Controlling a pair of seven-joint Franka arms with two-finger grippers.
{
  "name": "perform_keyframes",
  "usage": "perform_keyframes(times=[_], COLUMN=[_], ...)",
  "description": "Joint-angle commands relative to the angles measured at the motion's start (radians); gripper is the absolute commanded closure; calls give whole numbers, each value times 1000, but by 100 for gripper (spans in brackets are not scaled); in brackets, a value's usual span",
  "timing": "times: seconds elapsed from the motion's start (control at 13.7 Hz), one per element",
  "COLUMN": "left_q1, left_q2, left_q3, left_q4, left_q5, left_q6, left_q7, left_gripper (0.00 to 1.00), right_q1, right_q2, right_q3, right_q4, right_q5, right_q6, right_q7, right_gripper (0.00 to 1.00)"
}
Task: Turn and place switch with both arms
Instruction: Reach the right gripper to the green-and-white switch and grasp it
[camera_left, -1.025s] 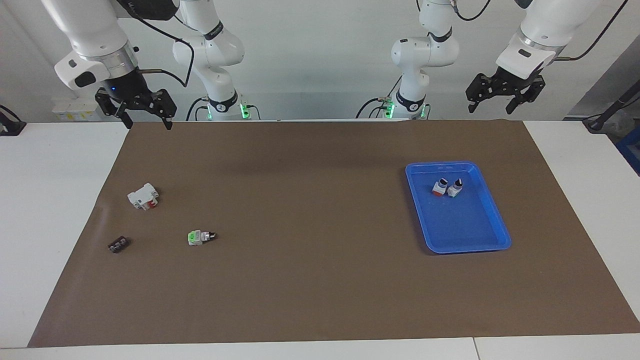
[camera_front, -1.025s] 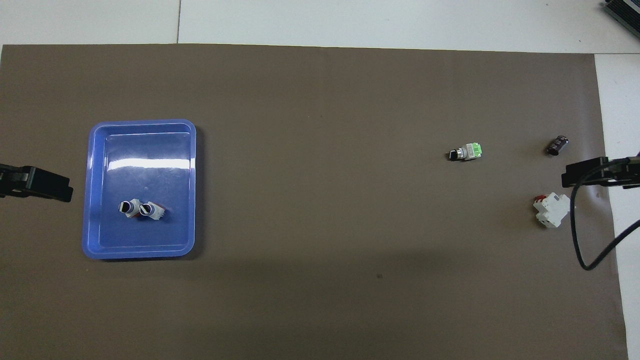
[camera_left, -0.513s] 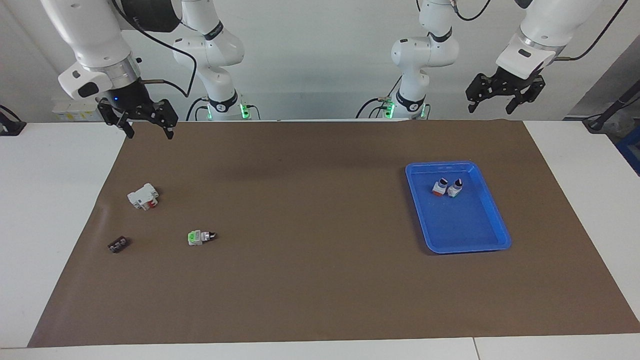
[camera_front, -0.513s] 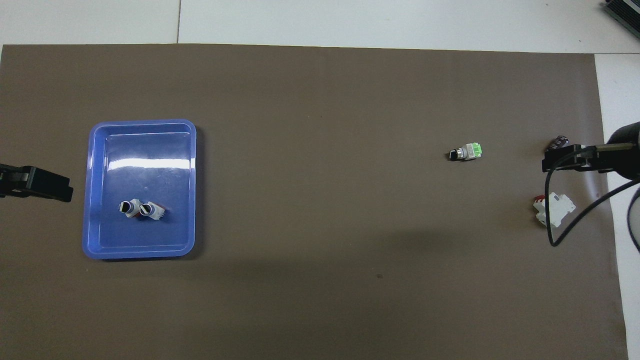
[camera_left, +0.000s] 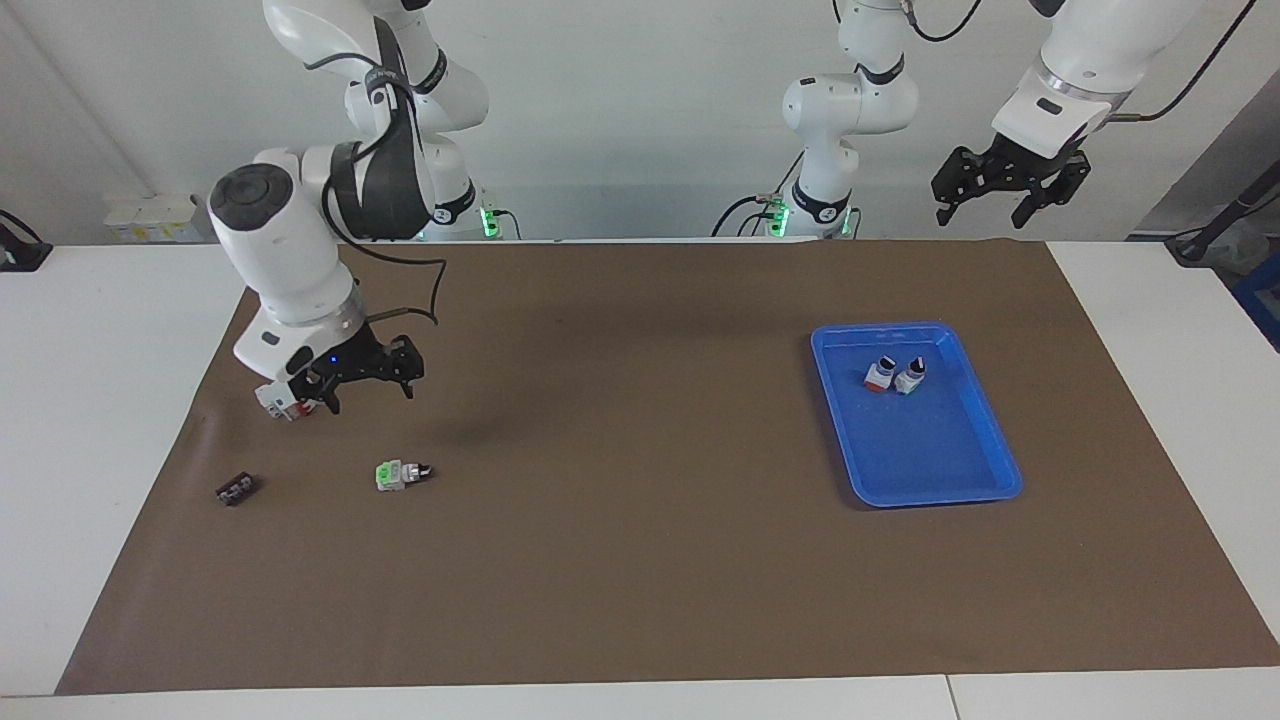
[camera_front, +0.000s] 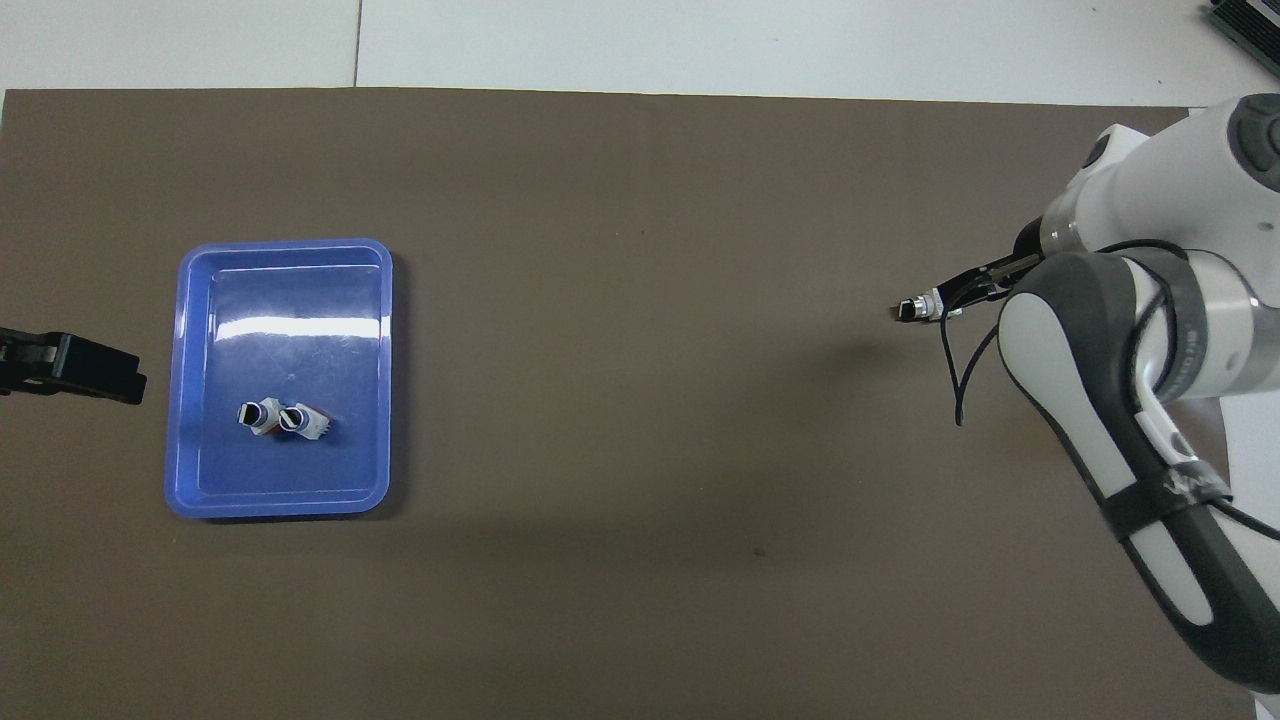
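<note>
**Right gripper over the mat, switch lying free**

While the switch (camera_left: 401, 474) lies on its side on the brown mat (camera_left: 640, 560) toward the right arm's end of the table, nothing touches it — green end toward that end, black knob toward the middle. Nearer the robots sits a white-and-red block (camera_left: 272, 398), partly covered by the right gripper in the facing view. A small black part (camera_left: 237, 490) rests close to the mat's edge, well apart from the switch. Toward the left arm's end stands a blue tray (camera_left: 985, 470) with two upright switches (camera_left: 895, 375) side by side in the part nearest the robots.

The right arm (camera_left: 300, 260) bends down steeply, its gripper (camera_left: 365, 380) hanging fingers spread and empty above the switch; from overhead, the arm hides the switch's green end. The left gripper (camera_left: 1005, 190) waits high over the middle of its end of the mat — fingers apart, empty.
</note>
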Motion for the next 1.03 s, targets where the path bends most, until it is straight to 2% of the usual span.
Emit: perform_keyframes(times=[0.0,0.22,0.44,0.59,0.95], left_q1=[11,11,11,11,11], left_q2=[-25,-25,-25,-25,-25], left_q3=[-4,-4,-4,-4,-4], left_q4=[-26,-26,-26,-26,-26], left_q5=[-12,-12,-12,-12,-12], left_q6=[0,2,2,2,0], left_q7=[-6,-6,-6,-6,-6], left_gripper=[0,0,0,0,0], right_q1=[-10,-13,-19,-31,-53], right_q2=[46,48,72,74,121], right_q3=[0,0,0,0,0], right_q4=[-8,-71,-107,-121,-175], right_q5=[27,39,39,39,39], right_q6=[37,183,247,254,395], right_q7=[-292,-602,-1050,-1216,-1524], right_gripper=[0,0,0,0,0])
